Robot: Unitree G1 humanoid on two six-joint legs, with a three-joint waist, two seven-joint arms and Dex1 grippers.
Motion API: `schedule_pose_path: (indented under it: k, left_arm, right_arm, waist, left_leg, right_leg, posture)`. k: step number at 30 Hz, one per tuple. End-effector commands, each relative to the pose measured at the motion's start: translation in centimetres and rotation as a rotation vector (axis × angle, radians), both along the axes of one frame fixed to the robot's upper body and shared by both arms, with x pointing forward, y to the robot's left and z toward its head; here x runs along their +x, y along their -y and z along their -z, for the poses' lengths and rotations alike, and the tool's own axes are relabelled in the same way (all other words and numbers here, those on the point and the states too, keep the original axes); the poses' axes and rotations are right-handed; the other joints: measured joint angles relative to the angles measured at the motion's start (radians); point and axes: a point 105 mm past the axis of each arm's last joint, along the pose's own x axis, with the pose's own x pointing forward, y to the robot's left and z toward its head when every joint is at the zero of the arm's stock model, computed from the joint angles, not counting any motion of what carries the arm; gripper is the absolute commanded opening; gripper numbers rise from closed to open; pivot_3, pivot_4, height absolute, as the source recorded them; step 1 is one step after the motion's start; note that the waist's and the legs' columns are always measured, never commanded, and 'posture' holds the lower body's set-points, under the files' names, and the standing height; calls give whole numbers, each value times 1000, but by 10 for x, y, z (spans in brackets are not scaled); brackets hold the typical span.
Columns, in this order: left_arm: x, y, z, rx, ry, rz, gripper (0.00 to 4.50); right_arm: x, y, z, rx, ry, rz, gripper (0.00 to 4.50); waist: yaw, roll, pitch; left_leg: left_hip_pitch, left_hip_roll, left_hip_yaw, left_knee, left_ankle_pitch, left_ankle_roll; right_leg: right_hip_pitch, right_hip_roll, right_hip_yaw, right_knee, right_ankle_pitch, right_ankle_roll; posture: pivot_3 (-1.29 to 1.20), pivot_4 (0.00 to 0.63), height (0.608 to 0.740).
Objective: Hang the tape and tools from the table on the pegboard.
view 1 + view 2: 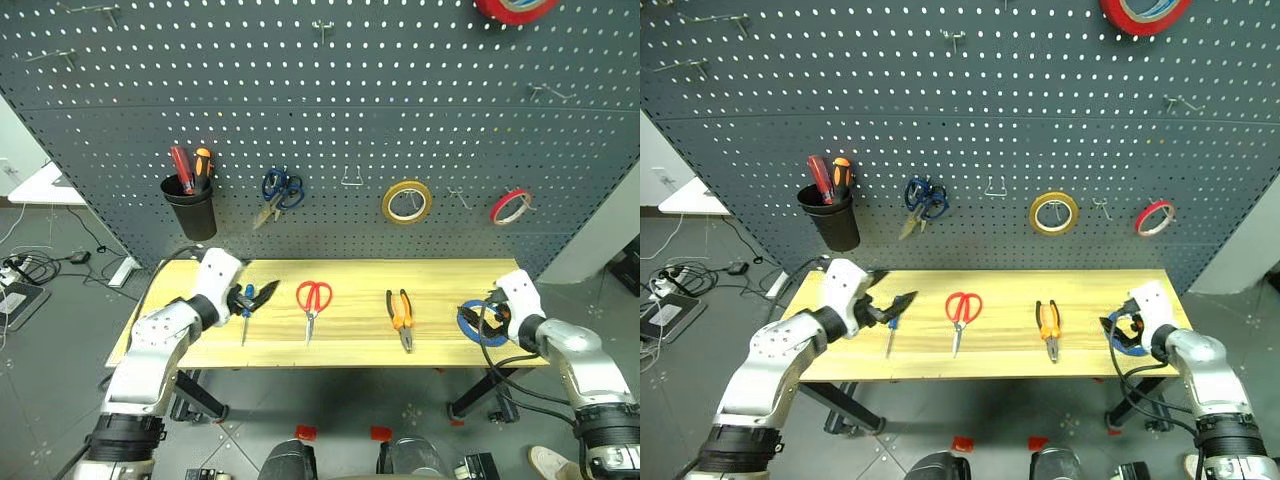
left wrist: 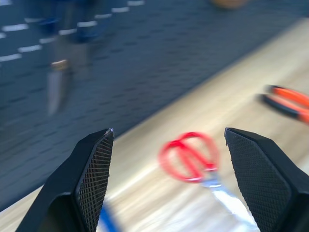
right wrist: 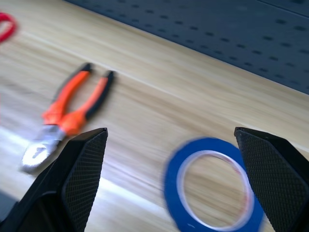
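Left eye view: four task items lie in a row on the surface [image 1: 350, 350], all apart from one another. From my left to my right: the blue-handled screwdriver [image 1: 246, 312], the red-handled scissors [image 1: 313, 300], the orange-and-black pliers [image 1: 401, 316], the blue tape [image 1: 478, 324].

Left fingers [image 1: 256, 297]: open, holding nothing, positioned well above the screwdriver handle and aimed toward the scissors. Right fingers [image 3: 178, 183]: spread wide, empty, hovering over the blue tape with the ring between them.

Handling, as a judgement:
- Blue tape: light, thin-walled, flat on the wood. A squeeze across the ring may deform it. Take hold across one wall, one finger inside the ring and one outside.
- Screwdriver: slim, stiff, liable to roll. Take the handle, not the shaft.
- Scissors: stiff, smooth loops. Take the handles close to the pivot so the loops stay free for a hook.
- Pliers: probably the heaviest item. Grip both handles together so they do not swing apart.

Surroundings: the pegboard [image 1: 420, 120] stands behind the surface. It already carries a black cup [image 1: 190, 207] with red and orange screwdrivers, blue-handled scissors [image 1: 278, 192], a yellow roll [image 1: 407, 201], a thin red roll [image 1: 510, 206] and a larger red roll [image 1: 515, 8] at its top edge. Free hooks show between the blue-handled scissors and the yellow roll, and higher up. Occupied hooks leave limited clearance. Nothing on the surface blocks either approach.
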Motion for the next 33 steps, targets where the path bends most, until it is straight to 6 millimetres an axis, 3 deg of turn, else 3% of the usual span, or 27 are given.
schedule_pose_path:
  k: [1,6,13,22,26,33]
  left_arm:
    - [-4,21,-3,25,9,135,3866]
    - [-15,47,7,74,-22,316,3866]
    - [-26,84,1,83,-10,521,3866]
    - [-38,100,-2,61,-63,634,3866]
    - [-42,104,-6,23,-83,676,3902]
    - [-43,108,-8,23,-29,697,3902]
  right_arm:
    - [11,-6,-13,-21,-32,3,4500]
    - [24,5,-2,-99,-133,71,4500]
    - [37,30,14,-143,-247,213,4500]
    - [38,30,28,-94,-366,248,4500]
    - [35,31,36,-93,-429,263,3644]
    - [37,30,41,-173,-436,239,1167]
  waist:
    - [-3,1,18]
    - [-1,1,69]
    - [10,0,132]
    - [17,-6,183]
    - [18,-8,185]
    - [22,-10,186]
  left_leg:
    - [0,0,0,0,0,0]
    - [-4,0,2,0,3,5]
    - [-9,1,6,1,2,8]
    - [-9,3,10,1,1,9]
    - [-9,3,10,1,1,9]
    - [-9,3,10,2,1,9]
  right_leg:
    - [0,0,1,0,1,1]
    - [-4,2,3,0,1,1]
    - [-9,2,4,1,4,-4]
    - [-10,2,7,0,4,-4]
    - [-10,2,7,0,4,-3]
    - [-10,2,7,0,4,-1]
  posture:
    - [-292,123,740]
    - [-289,194,740]
    - [-262,255,740]
    - [-248,296,740]
    - [-244,295,740]
    - [-246,273,740]
